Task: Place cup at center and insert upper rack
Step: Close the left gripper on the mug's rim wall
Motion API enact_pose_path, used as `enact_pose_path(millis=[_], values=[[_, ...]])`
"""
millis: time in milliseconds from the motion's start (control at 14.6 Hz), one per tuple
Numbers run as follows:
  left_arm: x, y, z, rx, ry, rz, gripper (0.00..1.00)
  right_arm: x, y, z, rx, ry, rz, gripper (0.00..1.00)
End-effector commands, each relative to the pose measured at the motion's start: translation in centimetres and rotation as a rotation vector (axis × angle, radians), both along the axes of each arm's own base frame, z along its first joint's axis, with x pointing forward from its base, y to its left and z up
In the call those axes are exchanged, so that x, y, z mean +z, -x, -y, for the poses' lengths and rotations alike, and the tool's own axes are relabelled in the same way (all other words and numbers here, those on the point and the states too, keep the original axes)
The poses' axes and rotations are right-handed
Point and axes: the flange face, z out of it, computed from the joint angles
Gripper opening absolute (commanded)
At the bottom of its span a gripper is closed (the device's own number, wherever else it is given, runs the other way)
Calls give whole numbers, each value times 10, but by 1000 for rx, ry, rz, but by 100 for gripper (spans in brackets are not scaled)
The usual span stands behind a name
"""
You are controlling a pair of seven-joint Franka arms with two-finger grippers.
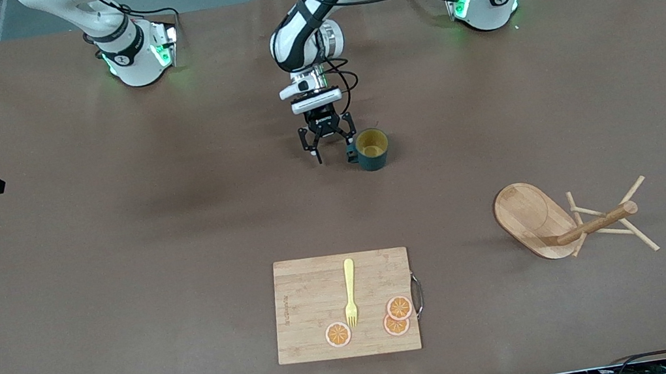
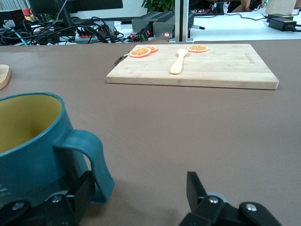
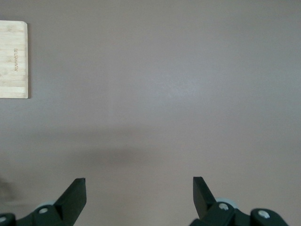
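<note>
Now, sweeping the front view from its left edge to its right, we first meet the right gripper (image 3: 139, 193), up in the air over bare bench (image 1: 122, 278) at the right arm's end, its jaws spread wide with nothing between them; that arm waits. Toward the middle we find the left gripper (image 1: 330, 145) down low, close to the bench, jaws apart and empty, one finger (image 2: 83, 193) right against the handle of the cup (image 1: 373, 149), though we cannot tell if they touch. That cup stands upright on the bench, dark teal outside and mustard yellow inside, its handle turned toward the gripper. Nearer to the front camera lies the cutting board (image 1: 305, 310), carrying a yellow fork (image 1: 349, 293) and three orange slices (image 1: 398, 308). Last, toward the left arm's end, we see the upper rack (image 1: 549, 220) standing upright, its oval base lying flat on the bench and its post and pegs rising above it, well apart from the cup.
</note>
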Motion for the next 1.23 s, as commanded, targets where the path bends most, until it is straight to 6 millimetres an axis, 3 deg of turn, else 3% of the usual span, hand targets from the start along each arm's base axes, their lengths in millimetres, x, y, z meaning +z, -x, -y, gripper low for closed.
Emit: enact_pose_path(millis=[0, 616, 1027, 1164], values=[[-1, -4, 4, -14, -14, 18, 86, 2, 4, -6, 16, 13, 11, 100], [-2, -17, -1, 4, -19, 32, 82, 2, 4, -10, 22, 13, 11, 100], [-6, -21, 0, 17, -5, 29, 51, 1, 4, -11, 25, 13, 6, 100], [-8, -21, -1, 21, -7, 27, 36, 1, 5, -11, 27, 13, 6, 100]])
